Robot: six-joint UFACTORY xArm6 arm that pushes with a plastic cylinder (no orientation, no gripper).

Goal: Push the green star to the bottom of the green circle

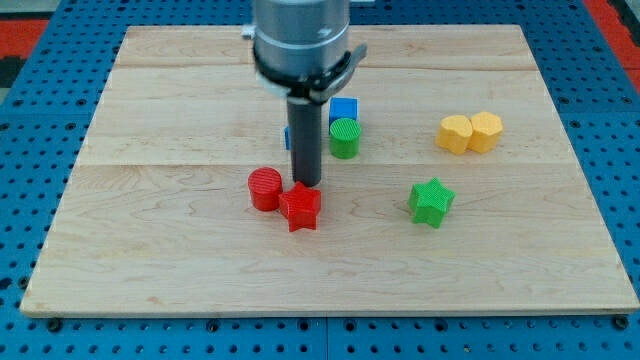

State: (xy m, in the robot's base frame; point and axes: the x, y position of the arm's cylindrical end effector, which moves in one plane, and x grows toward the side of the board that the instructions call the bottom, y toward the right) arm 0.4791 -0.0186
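Note:
The green star (431, 201) lies on the wooden board at the view's right of centre. The green circle (344, 138) stands up and to the left of it, about two blocks' width of board between them. My tip (306, 184) is at the end of the dark rod, just above the red star (300, 207), left of the green star and below-left of the green circle. It touches neither green block.
A red circle (265, 188) sits against the red star's left. A blue cube (343, 110) is right behind the green circle; another blue block (287, 137) is mostly hidden behind the rod. Two yellow blocks (470, 133) sit side by side at the upper right.

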